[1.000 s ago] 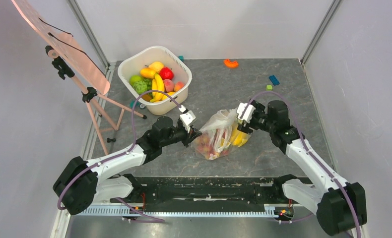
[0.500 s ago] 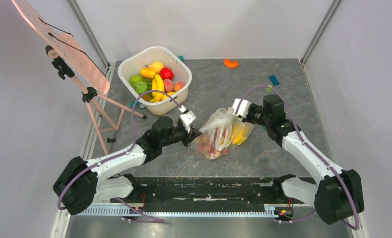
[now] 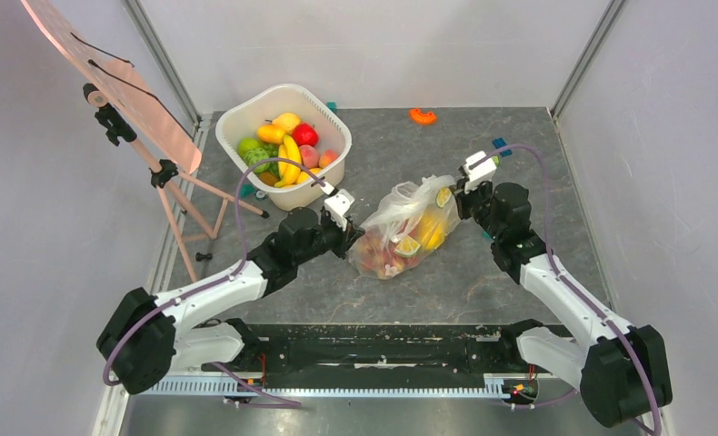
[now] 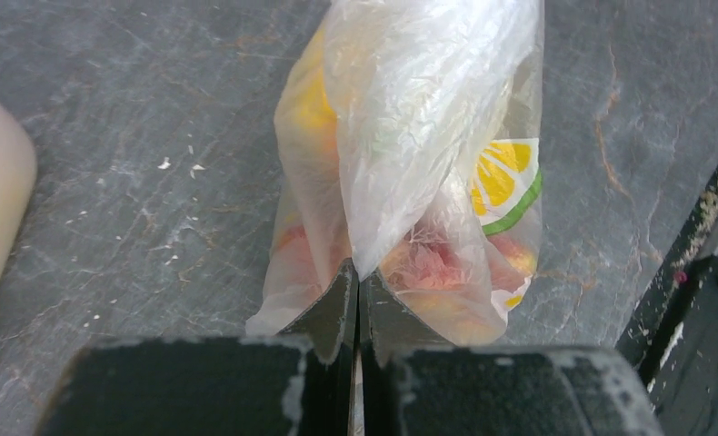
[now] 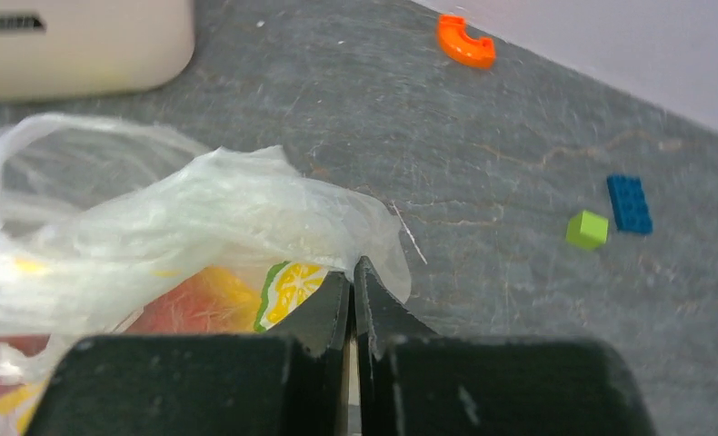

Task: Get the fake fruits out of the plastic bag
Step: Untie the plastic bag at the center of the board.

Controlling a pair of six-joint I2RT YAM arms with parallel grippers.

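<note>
Plastic bag [image 3: 399, 218] mid-table, stretched between both arms, fake fruits [image 3: 390, 259] inside. Left gripper [image 3: 350, 239] clamped on film at bag's 9 o'clock edge. Right gripper [image 3: 453, 194] pinched shut on its 2 o'clock edge. White tub [image 3: 246, 113] near at 10 o'clock. Bare table [image 3: 446, 291] from 4 to 6 o'clock.

One bag [image 3: 401, 222] sits mid-table, its fruits [image 3: 393, 256] too bunched to count. There are two grippers, the left gripper [image 4: 355, 282] and the right gripper [image 5: 353, 277]. Far left stand one tub [image 3: 294, 196] and one easel [image 3: 119, 91]. Far right lie one orange arc [image 3: 422, 115], one blue brick [image 5: 629, 203] and one green cube [image 5: 587, 229].
</note>
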